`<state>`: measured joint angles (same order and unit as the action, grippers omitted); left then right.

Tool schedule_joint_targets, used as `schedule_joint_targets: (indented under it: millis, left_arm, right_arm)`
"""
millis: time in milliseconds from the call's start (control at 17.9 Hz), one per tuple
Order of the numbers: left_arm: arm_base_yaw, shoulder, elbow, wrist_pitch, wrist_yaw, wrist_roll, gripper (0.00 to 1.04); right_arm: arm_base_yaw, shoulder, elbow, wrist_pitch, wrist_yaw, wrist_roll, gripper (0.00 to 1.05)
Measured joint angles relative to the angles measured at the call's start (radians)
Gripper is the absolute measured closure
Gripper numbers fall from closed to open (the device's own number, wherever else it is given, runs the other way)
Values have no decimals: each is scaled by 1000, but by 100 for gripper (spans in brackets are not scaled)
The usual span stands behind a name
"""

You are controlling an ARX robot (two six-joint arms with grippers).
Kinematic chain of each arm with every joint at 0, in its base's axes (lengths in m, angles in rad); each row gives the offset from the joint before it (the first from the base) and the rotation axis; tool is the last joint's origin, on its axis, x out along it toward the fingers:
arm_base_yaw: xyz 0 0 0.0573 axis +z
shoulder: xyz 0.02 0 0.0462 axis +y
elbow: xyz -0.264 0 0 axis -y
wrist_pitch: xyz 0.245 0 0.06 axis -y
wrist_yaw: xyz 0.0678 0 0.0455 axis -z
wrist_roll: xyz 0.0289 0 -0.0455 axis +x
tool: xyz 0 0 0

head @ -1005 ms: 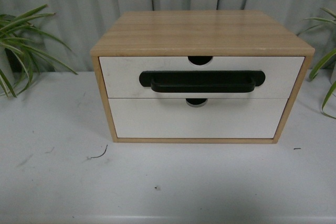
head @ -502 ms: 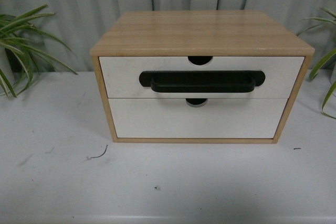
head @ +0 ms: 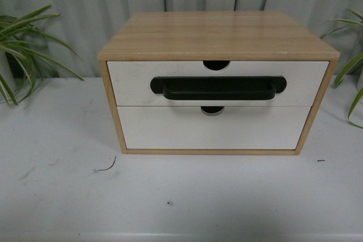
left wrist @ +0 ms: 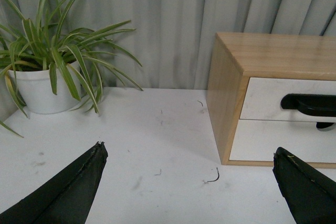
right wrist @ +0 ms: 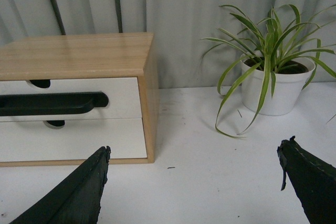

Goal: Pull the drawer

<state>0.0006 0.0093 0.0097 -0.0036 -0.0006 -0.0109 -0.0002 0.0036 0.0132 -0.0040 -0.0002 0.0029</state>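
A wooden cabinet [head: 215, 33] stands on the white table [head: 57, 191]. Its upper drawer [head: 133, 80] is white-fronted, shut flush, with a wide black bar handle [head: 218, 89] and a semicircular notch [head: 216, 64] at the top edge. The drawer [left wrist: 262, 98] shows in the left wrist view and the drawer [right wrist: 123, 90] in the right wrist view. My left gripper [left wrist: 189, 153] is open over bare table, short of the cabinet's left corner. My right gripper [right wrist: 194, 153] is open off its right corner. Neither arm shows in the front view.
Below sits a plain white drawer front [head: 170, 131] with only a notch. A potted plant [left wrist: 47, 72] stands left of the cabinet, another potted plant [right wrist: 273, 77] right of it. Grey curtain [head: 85, 4] hangs behind. A small dark curl of debris [head: 106, 167] lies on the table.
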Motion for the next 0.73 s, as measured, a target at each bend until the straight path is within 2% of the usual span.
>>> schedule_joint_targets:
  millis: [279,335,391,447,502,670,726]
  left_arm:
    - [0,0,0,0,0,0,7]
    - [-10,6,6,-33,-24,-12,7]
    - [-81,96,65,-164,-178,-86,7]
    - [-129,240,114,-113,-299,-166,7]
    - [-117,330,130,-4,-326,-202,7]
    - [-86,599,197,280,-252,-219,7]
    - [-70,692,227,357,-225,-220,7]
  right_arm:
    - [0,0,0,0,0,0,6]
    - [-5,10,8,-39,-14,14,6]
    - [-29,130,37,-45,-57,64,6]
    - [-48,290,67,85,-80,93,6]
    - [-52,450,111,252,-86,121,6]
    - [13,862,257,549,-76,141,6]
    - [36,975,317,593,-69,136,6]
